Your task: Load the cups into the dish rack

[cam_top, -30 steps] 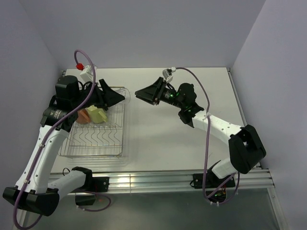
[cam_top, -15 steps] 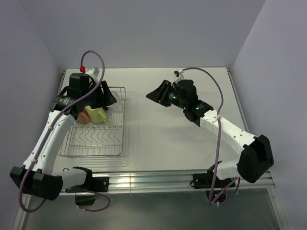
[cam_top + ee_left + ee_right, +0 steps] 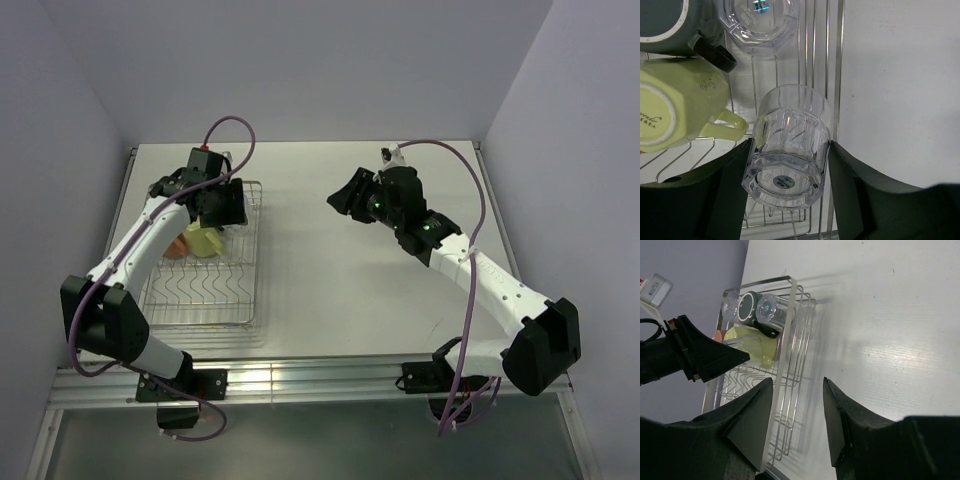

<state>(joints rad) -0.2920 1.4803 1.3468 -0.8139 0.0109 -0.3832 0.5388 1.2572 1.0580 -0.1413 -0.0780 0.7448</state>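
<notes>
My left gripper [image 3: 790, 145] is shut on a clear glass tumbler [image 3: 788, 150], held base-up over the right side of the dish rack [image 3: 840, 75]. In the top view the left gripper [image 3: 228, 205] hangs over the back of the silver wire rack [image 3: 200, 290]. In the rack lie a black mug [image 3: 665, 25], another clear tumbler [image 3: 760, 20] and a pale yellow-green cup [image 3: 675, 110]. The right wrist view shows a further tumbler [image 3: 730, 305] and part of an orange mug [image 3: 716, 335]. My right gripper [image 3: 798, 381] is open and empty, in the air to the right of the rack [image 3: 342, 197].
The rack's front rows of wavy prongs [image 3: 195, 285] hold nothing. The white table [image 3: 330, 290] stretches right of the rack. Grey walls close the back and both sides. An aluminium rail [image 3: 320, 380] runs along the near edge.
My right gripper has drawn back to the right, away from the rack. My left arm has swung its wrist in over the rack's back part, the tumbler still in its fingers.
</notes>
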